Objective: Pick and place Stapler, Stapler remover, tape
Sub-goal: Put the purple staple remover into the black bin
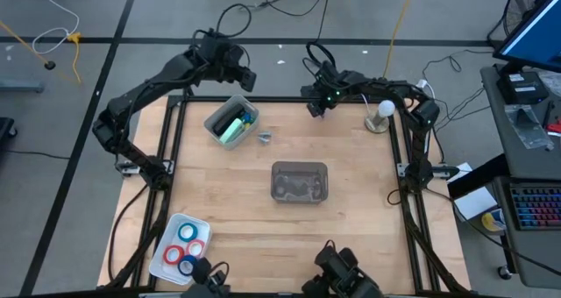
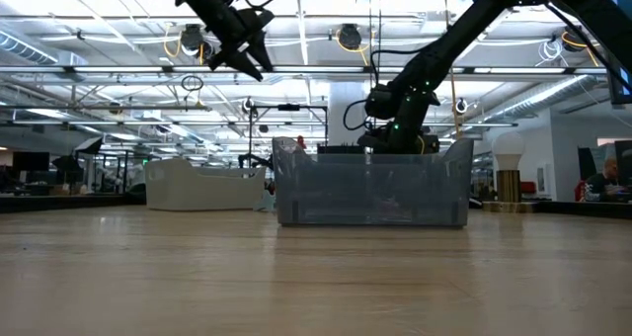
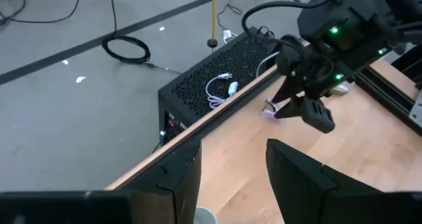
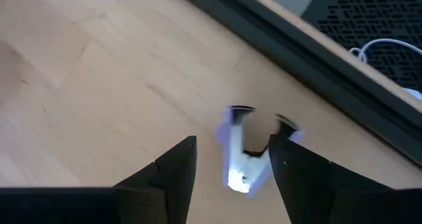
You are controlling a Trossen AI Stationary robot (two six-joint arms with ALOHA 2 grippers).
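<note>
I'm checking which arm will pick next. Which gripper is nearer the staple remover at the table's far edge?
Right. The right gripper hangs directly over the staple remover, fingers open either side of it. The left gripper is off to the side, above the tray holding the stapler.

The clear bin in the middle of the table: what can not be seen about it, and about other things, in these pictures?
- Clear bin: contents blurred behind walls, high and low views.
- Stapler remover under right gripper: touching or apart, unclear; right wrist view, motion blur.
- Tape rings: too small for detail, high view.
</note>
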